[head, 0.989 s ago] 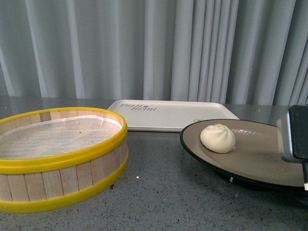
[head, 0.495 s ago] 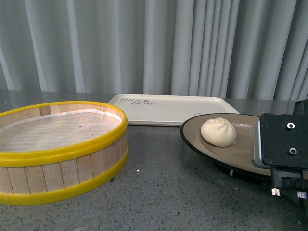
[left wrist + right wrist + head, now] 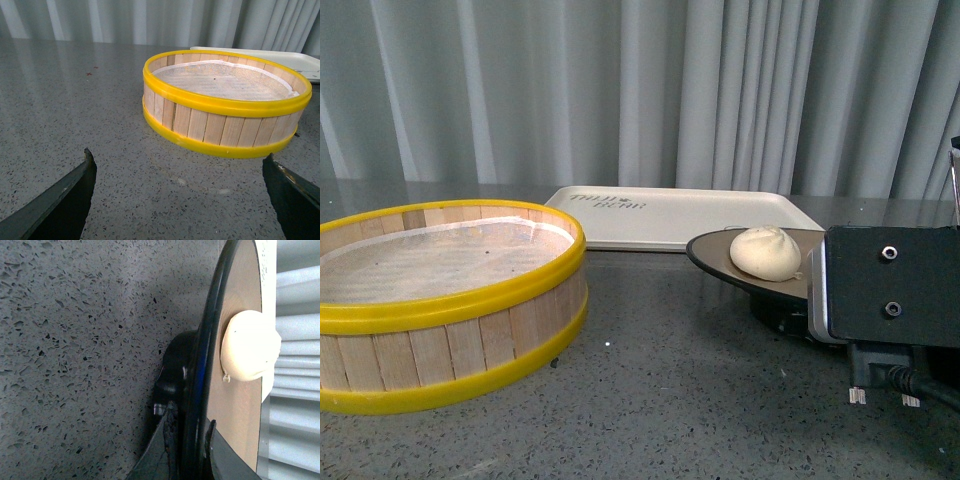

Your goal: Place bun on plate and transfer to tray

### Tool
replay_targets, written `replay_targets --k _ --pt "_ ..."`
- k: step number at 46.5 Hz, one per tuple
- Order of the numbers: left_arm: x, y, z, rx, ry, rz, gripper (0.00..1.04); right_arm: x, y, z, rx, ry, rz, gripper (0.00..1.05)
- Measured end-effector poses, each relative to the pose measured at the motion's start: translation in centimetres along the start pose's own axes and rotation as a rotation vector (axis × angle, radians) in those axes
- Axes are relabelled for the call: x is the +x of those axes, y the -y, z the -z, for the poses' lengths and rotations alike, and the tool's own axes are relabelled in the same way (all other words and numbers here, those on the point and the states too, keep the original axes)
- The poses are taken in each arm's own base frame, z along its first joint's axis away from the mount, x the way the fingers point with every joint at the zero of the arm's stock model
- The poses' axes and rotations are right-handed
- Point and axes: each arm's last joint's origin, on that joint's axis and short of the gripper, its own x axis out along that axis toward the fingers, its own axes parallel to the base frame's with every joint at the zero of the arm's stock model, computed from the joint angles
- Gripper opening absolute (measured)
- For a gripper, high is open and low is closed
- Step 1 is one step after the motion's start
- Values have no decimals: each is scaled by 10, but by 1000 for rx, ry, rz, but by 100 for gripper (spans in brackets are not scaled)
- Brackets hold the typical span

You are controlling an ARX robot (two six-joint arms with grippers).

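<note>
The white pleated bun (image 3: 767, 252) lies on the tan plate with a black rim (image 3: 720, 262), at the right of the front view. The plate is held level just in front of the cream tray (image 3: 680, 215). My right arm's wrist block (image 3: 890, 285) covers the plate's right part. In the right wrist view my right gripper (image 3: 192, 426) is shut on the plate's rim (image 3: 202, 360), one finger under and one on top, with the bun (image 3: 250, 345) beyond. My left gripper (image 3: 179, 159) is open and empty above the table, short of the steamer basket (image 3: 225, 105).
A round wooden steamer basket with yellow rims (image 3: 450, 290) and a white liner stands at the left. The tray's corner (image 3: 295, 59) shows behind it in the left wrist view. Grey curtains close off the back. The tabletop is grey speckled stone (image 3: 660, 400).
My right arm has moved leftwards into the front view. The plate with the bun has risen and now shows nearly edge-on. The bun has stayed on the plate.
</note>
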Motion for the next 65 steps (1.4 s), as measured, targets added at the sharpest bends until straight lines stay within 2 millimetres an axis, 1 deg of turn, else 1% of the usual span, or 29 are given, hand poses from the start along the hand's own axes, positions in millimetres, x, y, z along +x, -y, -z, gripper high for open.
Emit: replay_targets --k 7,13,17,22,29,33,36,41,44,48,56,59,65 --pt "0 0 0 0 0 0 98 -1 4 1 -51 -6 36 3" --pt "0 0 0 0 0 0 98 -3 18 1 -85 -23 91 3" --pt "0 0 0 0 0 0 98 -6 32 2 -117 -29 151 3" --pt "0 0 0 0 0 0 98 -10 55 4 -143 -35 223 3" --pt "0 0 0 0 0 0 98 -8 83 9 -158 -10 283 3" --pt "0 0 0 0 0 0 98 1 99 15 -156 32 284 3" --pt "0 0 0 0 0 0 98 9 105 19 -147 43 286 3" --pt "0 0 0 0 0 0 98 28 117 27 -131 62 280 3" --pt "0 0 0 0 0 0 98 44 124 34 -123 85 271 3" --pt "0 0 0 0 0 0 98 61 130 39 -98 125 240 3" --pt "0 0 0 0 0 0 98 79 138 43 -69 164 213 3" --pt "0 0 0 0 0 0 98 92 143 45 -36 167 205 3" --pt "0 0 0 0 0 0 98 108 145 48 -16 169 188 3"
